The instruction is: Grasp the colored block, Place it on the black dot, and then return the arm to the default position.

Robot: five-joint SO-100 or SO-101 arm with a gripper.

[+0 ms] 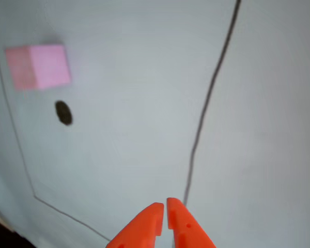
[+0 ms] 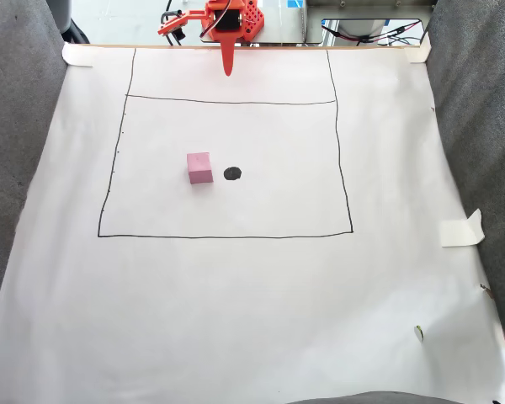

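The colored block [image 2: 199, 167] is a light pink foam cube resting on the white paper, just left of the black dot [image 2: 232, 173] and not touching it. In the other view the block [image 1: 37, 66] lies at the upper left with the dot [image 1: 63, 112] right below it. The arm [image 2: 223, 21] sits folded at the paper's far edge, well away from both. Its orange gripper [image 2: 228, 69] points down at the paper with its fingers together. In the other view the gripper [image 1: 165, 208] enters from the bottom edge, shut, with nothing held.
A thin black drawn rectangle [image 2: 343, 168] frames the work area on the paper. Grey fabric [image 2: 17, 168] flanks the sheet on both sides. A piece of tape [image 2: 463, 229] curls at the right edge. Cables and equipment [image 2: 362, 29] sit behind the arm's base.
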